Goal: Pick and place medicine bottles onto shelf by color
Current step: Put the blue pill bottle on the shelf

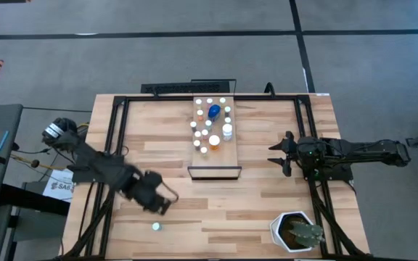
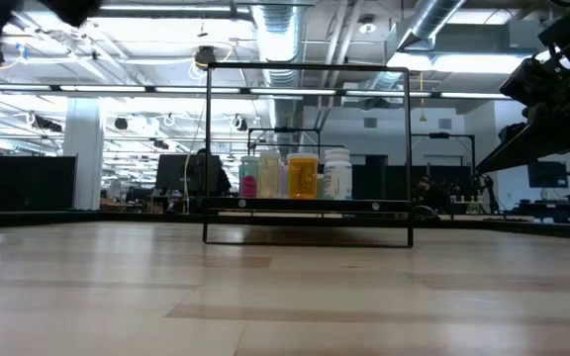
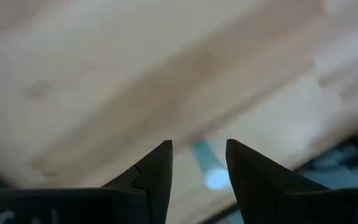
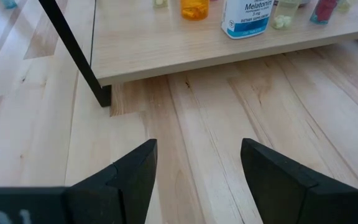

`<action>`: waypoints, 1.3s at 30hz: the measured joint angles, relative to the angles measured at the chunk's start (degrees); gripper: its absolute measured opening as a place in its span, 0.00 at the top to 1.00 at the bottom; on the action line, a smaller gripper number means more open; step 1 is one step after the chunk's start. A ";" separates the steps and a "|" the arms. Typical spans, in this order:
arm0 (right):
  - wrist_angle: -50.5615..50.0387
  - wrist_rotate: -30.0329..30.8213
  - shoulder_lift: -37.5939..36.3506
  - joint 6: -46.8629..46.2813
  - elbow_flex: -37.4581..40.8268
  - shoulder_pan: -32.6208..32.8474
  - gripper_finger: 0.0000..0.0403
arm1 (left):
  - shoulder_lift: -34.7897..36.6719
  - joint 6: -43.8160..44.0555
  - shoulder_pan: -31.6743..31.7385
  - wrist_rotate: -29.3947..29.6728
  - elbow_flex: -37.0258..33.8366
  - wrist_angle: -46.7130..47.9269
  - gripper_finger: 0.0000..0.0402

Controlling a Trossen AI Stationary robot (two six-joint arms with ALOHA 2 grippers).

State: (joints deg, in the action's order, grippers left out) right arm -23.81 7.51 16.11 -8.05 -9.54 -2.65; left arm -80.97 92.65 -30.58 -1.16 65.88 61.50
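Light-wood shelf [image 1: 217, 163] runs lengthwise from twelve to six o'clock at the table's centre, with upright white-capped bottles [image 1: 210, 125] clustered on its twelve-o'clock half and a blue bottle [image 1: 214, 112] among them. One small bottle [image 1: 156, 226] sits apart at seven o'clock, just beside the left gripper [image 1: 167, 204], jaws slightly parted and empty. Right gripper [image 1: 279, 154] waits at three o'clock, jaws wide apart and empty.

The left wrist view is blurred: a small pale-blue object [image 3: 209, 169] beyond the fingers [image 3: 157, 171] cannot be identified. In the right wrist view, the shelf [image 4: 166, 43] bottles are cut off at their tops, only the Melatonin bottle [image 4: 248, 15] label readable.
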 joint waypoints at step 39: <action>0.00 0.00 -0.01 0.00 0.00 0.01 0.37 | -17.96 8.93 -13.63 -0.04 -2.35 -19.60 0.54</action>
State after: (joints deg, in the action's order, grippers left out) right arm -23.81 7.51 16.11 -8.05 -9.54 -2.63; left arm -98.94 101.58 -44.20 -1.20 63.53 41.90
